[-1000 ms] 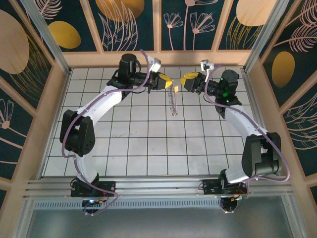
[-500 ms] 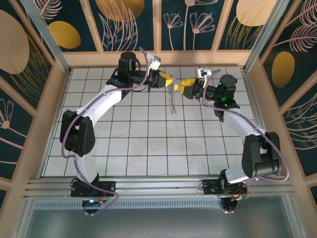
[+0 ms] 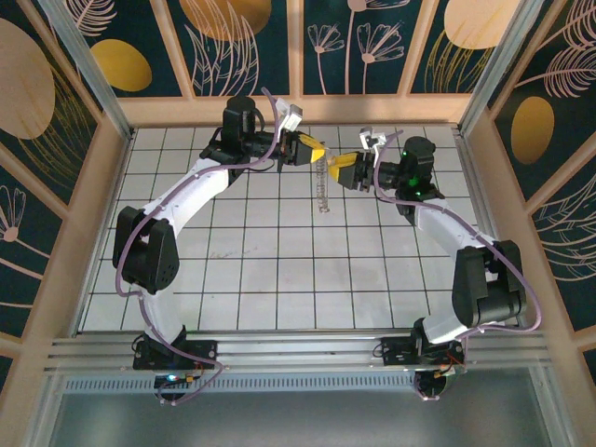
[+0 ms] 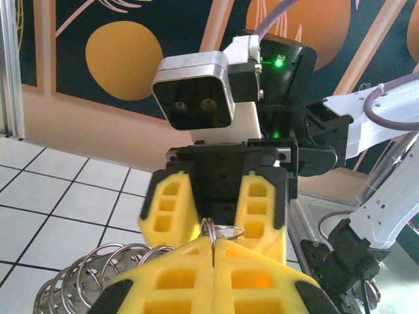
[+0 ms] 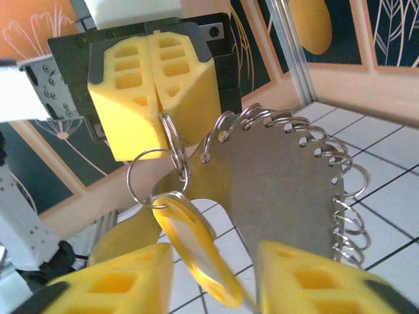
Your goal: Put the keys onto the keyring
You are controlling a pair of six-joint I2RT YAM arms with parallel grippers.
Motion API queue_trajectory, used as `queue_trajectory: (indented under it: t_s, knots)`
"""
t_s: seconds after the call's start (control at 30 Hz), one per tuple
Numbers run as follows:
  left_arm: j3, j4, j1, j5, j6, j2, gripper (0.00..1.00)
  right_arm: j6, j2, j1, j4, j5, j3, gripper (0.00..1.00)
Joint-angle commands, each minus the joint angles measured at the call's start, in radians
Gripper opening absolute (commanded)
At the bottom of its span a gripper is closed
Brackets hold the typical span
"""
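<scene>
My left gripper (image 3: 317, 151) is held above the far middle of the floor, shut on a silver split ring, the keyring (image 5: 171, 139), which also shows in the left wrist view as the keyring (image 4: 213, 230) at the left gripper (image 4: 213, 247). A smaller ring links a yellow tag (image 5: 196, 252) with a white face to it; this belongs to the keys, whose metal blade I cannot make out. My right gripper (image 3: 341, 169) faces the left one. The right gripper (image 5: 216, 278) stands open, one finger on either side of the tag, not clearly touching it.
A brownish-grey flat piece (image 5: 281, 183) edged with several wire rings hangs from the held ring, seen from above as a dangling strip (image 3: 323, 191). White tiled floor (image 3: 279, 270) lies below; wooden walls (image 3: 298, 110) close in the back and sides.
My right gripper has moved left up to the left gripper, and its jaws have narrowed around the tag. The left gripper has barely shifted and stays shut on the ring.
</scene>
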Motion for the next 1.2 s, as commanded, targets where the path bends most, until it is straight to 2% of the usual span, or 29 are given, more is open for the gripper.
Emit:
queue_trajectory:
  t_s: [0.0, 0.13, 0.47, 0.83, 1.17]
  knots:
    - [0.038, 0.019, 0.004, 0.026, 0.002, 0.009, 0.00, -0.040, 0.001, 0.006, -0.026, -0.047, 0.038, 0.22]
    - [0.041, 0.018, 0.004, 0.021, 0.001, 0.009, 0.00, -0.067, -0.007, 0.008, -0.069, -0.059, 0.041, 0.00]
    - [0.027, 0.052, 0.005, -0.021, -0.017, -0.007, 0.00, -0.112, -0.013, 0.013, -0.156, -0.047, 0.038, 0.00]
    - [-0.006, 0.118, 0.004, -0.027, -0.060, -0.014, 0.00, -0.160, 0.066, 0.075, -0.246, -0.042, 0.113, 0.00]
    - [-0.029, 0.154, 0.006, -0.039, -0.079, -0.020, 0.00, -0.089, 0.026, 0.064, -0.166, 0.053, 0.058, 0.01]
